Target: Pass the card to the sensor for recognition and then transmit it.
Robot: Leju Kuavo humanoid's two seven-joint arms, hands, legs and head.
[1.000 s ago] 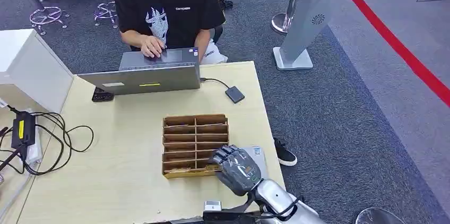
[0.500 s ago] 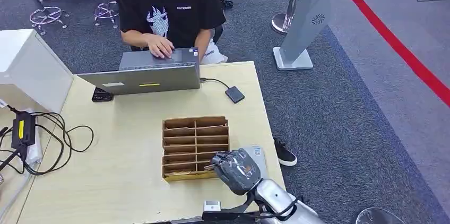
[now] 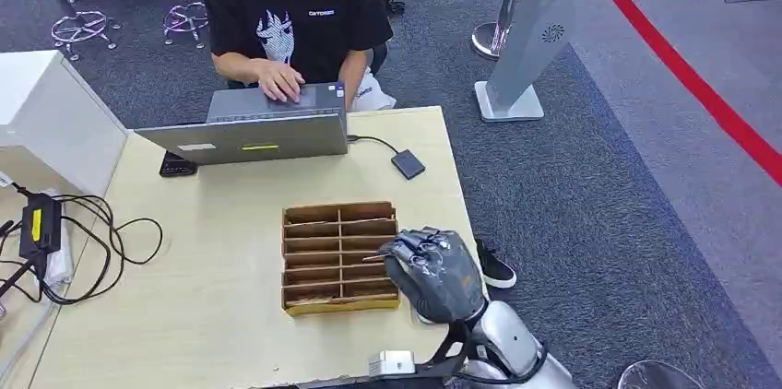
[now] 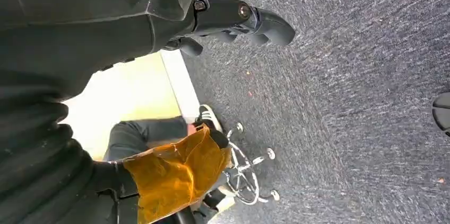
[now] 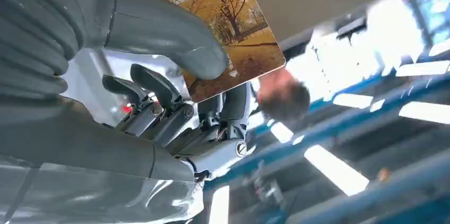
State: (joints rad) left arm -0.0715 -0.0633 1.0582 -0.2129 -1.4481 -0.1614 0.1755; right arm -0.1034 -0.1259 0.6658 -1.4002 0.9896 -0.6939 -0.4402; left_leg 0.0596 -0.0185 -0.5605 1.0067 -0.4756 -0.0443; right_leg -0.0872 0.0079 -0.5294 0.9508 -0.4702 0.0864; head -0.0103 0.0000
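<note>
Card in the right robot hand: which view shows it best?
Right wrist view: the card shows its printed autumn-tree face, pinched by the right robot hand. In the head view it is only a thin edge at the fingers, over the wooden tray. The left wrist view faces carpet.

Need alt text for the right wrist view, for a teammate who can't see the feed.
The right robot hand pinches a card printed with autumn trees between its thick grey thumb and darker fingers. Behind it lie blurred bright ceiling lights.
</note>
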